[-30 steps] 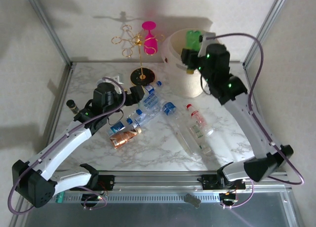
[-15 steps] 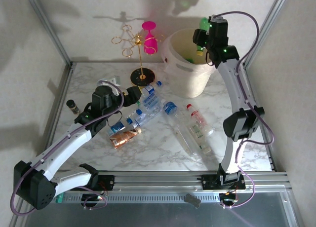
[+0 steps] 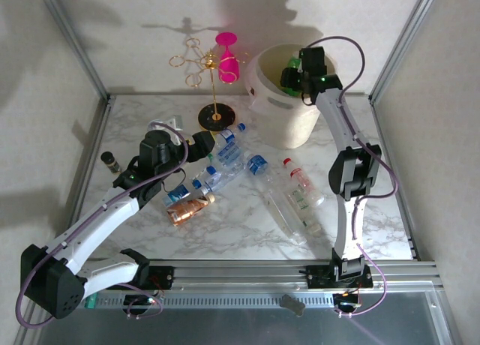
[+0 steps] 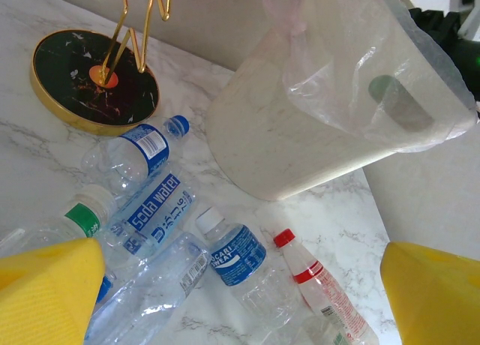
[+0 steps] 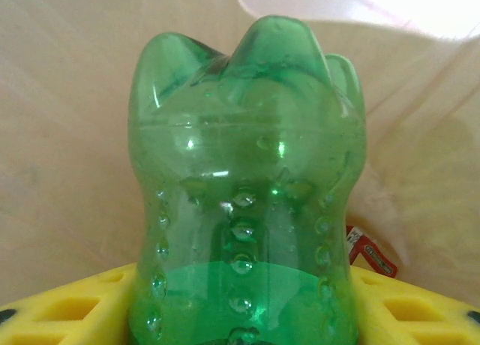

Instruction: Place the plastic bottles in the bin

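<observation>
green bottle (image 5: 244, 195) over bin (image 3: 289, 127) (rack (image 3: 214, 117) beside), bottles (image 3: 259, 165) strewn

Cluttered middle, open marble at the edges.
The bottles (image 3: 217, 172) lie packed, many touching, across the middle of the table (image 3: 375, 206), beneath the left gripper (image 3: 212, 141), whose fingers stand wide apart above them. The gold stand (image 3: 215, 116) rises just behind the pile and near the bin (image 3: 289, 126), leaving a narrow gap between its round base and the bin's wall. The bin's mouth is blocked by the right gripper (image 3: 292, 76), clamped on a green bottle (image 5: 244, 195). Bare marble lies at the front right and far left. A dark vial (image 3: 111, 161) stands by the left edge.
</observation>
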### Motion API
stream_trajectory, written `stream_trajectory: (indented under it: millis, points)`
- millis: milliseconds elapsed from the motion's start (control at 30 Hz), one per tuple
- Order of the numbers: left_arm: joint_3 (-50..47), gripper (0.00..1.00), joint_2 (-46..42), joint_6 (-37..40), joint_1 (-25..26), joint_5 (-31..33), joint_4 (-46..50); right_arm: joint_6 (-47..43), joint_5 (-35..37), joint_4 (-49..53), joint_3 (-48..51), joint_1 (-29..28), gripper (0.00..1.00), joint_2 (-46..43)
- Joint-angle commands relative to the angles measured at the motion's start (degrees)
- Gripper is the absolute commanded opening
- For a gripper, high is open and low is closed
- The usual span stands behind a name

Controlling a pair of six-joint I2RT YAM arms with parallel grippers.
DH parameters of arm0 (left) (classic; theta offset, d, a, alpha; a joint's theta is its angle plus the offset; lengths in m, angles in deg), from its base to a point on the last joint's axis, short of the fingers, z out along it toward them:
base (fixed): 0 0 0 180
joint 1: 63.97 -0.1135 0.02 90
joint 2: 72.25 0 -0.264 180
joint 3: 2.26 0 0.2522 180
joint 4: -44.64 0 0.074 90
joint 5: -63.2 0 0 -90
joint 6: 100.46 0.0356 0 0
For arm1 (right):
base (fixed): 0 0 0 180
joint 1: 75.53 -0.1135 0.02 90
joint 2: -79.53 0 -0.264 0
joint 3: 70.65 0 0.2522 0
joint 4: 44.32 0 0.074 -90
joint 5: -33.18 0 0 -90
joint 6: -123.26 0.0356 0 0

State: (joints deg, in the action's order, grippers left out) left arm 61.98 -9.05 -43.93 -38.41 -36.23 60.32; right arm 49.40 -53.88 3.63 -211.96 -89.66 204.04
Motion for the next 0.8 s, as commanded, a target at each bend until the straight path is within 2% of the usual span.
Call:
stream_trajectory:
  millis: [0,167,267,600,767]
  points:
    - [0.1,0.95,0.0,0.0,0.0,0.1,-1.5,0.0,-0.8,1.0,-1.2,-0.1,0.64,1.4]
    - [0.1,0.96,-0.1,0.1,0.0,0.4,-1.5,-0.5,-0.6,1.2,-1.2,-0.1,0.78,0.5]
    - [0.2,0.96,-0.1,0.2,0.0,0.6,-1.4,-0.7,0.7,1.6,-1.4,-0.1,0.83,-0.7]
    - [0.2,0.97,-0.6,0.3,0.2,0.8,-1.1,-1.4,0.2,1.8,-0.5,-0.3,0.81,-9.1]
    - [1.9,0.97,-1.8,0.4,2.4,1.3,1.2,-0.9,-0.3,1.6,3.3,-2.3,0.79,-15.9]
